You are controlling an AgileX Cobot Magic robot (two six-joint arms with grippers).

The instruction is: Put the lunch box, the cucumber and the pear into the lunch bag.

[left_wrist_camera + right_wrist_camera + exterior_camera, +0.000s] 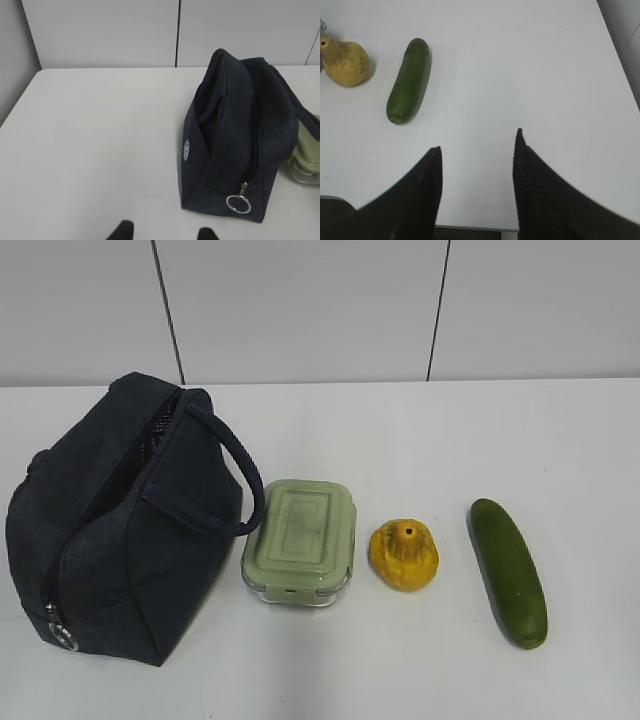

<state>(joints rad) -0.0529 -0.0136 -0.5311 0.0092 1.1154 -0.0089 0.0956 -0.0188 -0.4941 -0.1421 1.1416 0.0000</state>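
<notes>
Your left gripper (pixel 164 231): only two dark fingertips at bottom edge of left wrist view, spread apart, holding nothing, touching nothing.

Your right gripper (pixel 477 145): jaws wide apart at bottom of right wrist view, empty, above bare table (pixel 420 430).

Lunch bag (pixel 120 520): left side of exterior view, lying on table, ring pull (pixel 238 204) at near end.

Lunch box (pixel 300 540): centre, touching bag's strap, lid on.

Pear (pixel 404 554): just right of lunch box.

Cucumber (pixel 509 571): lower right, lying flat, near pear.

table (pixel 420 440): white, matte | wall (pixel 300 310): pale panels, dark seams | light: seemingly even
</notes>
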